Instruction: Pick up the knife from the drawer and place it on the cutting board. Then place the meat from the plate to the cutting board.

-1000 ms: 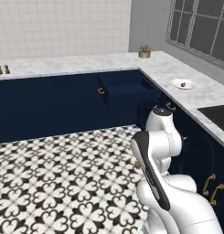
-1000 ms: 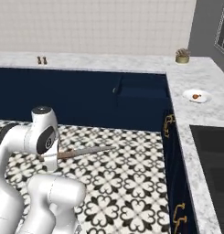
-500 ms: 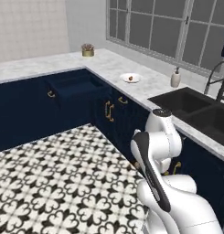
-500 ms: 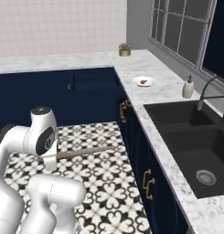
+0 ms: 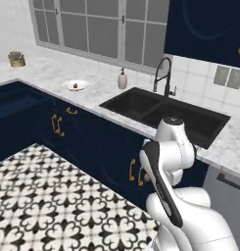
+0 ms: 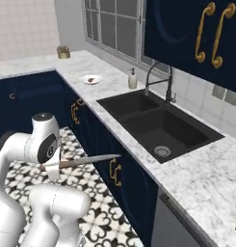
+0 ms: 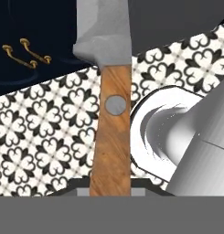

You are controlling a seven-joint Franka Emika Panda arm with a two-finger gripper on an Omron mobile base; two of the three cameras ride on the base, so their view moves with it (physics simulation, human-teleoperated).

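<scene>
Hand (image 7: 111, 194) clamped on knife (image 7: 111, 132), fingertips hidden beneath its wooden handle.

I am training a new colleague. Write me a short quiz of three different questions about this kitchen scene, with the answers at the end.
1. True or false: the gripper is shut on the knife.
2. Multiple choice: where is the meat? A) in the sink B) on the plate C) on the floor
3. Fill in: in the right base view, the soap bottle stands on the counter between the plate and the ____.

Key: 1 true; 2 B; 3 sink
</scene>
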